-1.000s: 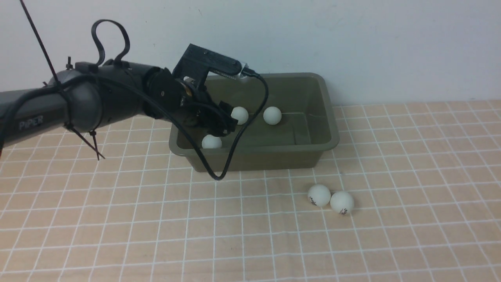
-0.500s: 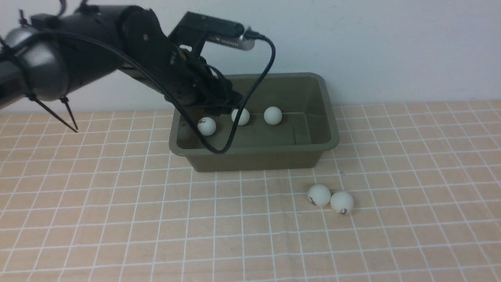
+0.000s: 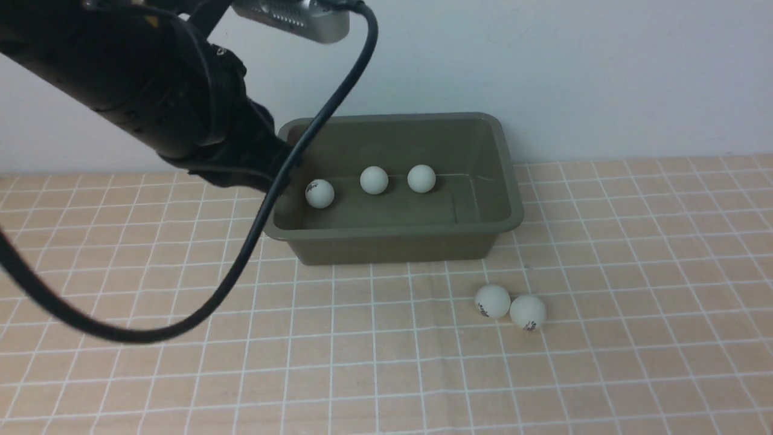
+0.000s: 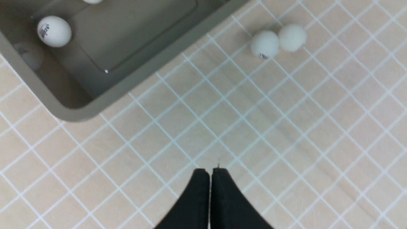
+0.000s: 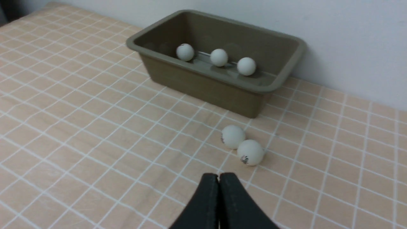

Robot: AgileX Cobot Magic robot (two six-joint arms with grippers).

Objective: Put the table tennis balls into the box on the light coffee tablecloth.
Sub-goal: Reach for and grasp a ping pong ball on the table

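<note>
Front view had three table tennis balls (image 3: 374,180) sitting in a row inside the box (image 3: 392,248), at the far side of the light coffee tablecloth (image 3: 181,374) — two more balls (image 3: 493,301) lay touching each other on the cloth, just near and right of the box. On my wrist feeds the left gripper (image 4: 210,171) and right gripper (image 5: 218,176) were both pinched closed, nothing in them.

Left arm (image 3: 151,103) bulky, glossy black, rounded casing, silver slotted camera housing (image 3: 293,18) at its 1 o'clock, thick black cable (image 3: 139,336) looping off toward 7 o'clock, left fingers (image 4: 198,203) and right fingers (image 5: 206,203) matte black, tapered blades
</note>
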